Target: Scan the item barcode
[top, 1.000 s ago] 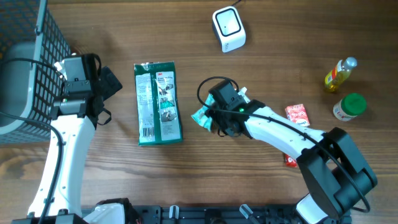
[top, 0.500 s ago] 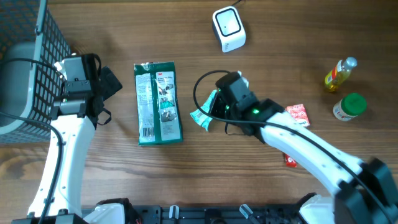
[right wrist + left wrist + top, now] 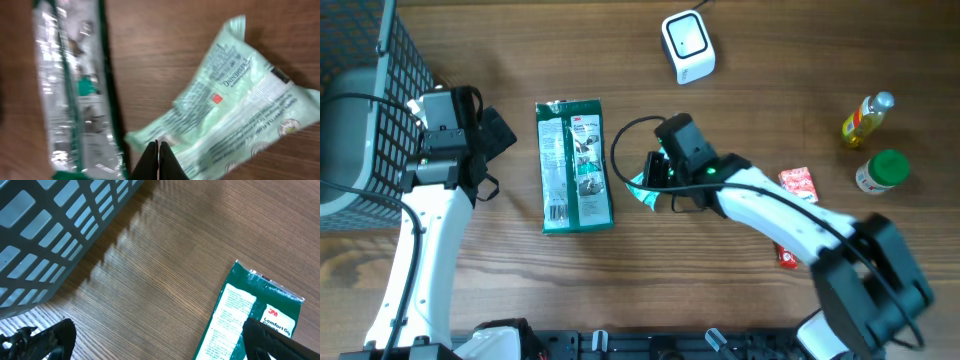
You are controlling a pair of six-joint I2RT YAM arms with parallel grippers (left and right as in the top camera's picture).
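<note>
My right gripper [image 3: 158, 148] is shut on the near edge of a pale green wipes packet [image 3: 240, 120], which lies tilted with its printed side up. From above, that gripper [image 3: 658, 176] covers most of the packet [image 3: 642, 187] at the table's middle. The white barcode scanner [image 3: 687, 45] stands at the back, apart from the packet. My left gripper [image 3: 157, 345] is open above bare wood, one fingertip [image 3: 47, 339] at the left and the other over the corner of a dark green 3M glove pack [image 3: 250, 315].
A grey wire basket [image 3: 360, 80] fills the far left corner. The dark green pack [image 3: 574, 165] lies between the arms. A yellow bottle [image 3: 868, 118], a green-capped jar [image 3: 882, 172] and red sachets [image 3: 798, 185] sit at the right.
My right gripper closed on the pale green packet's edge and swung a little up and left with it. The left arm has not moved.
</note>
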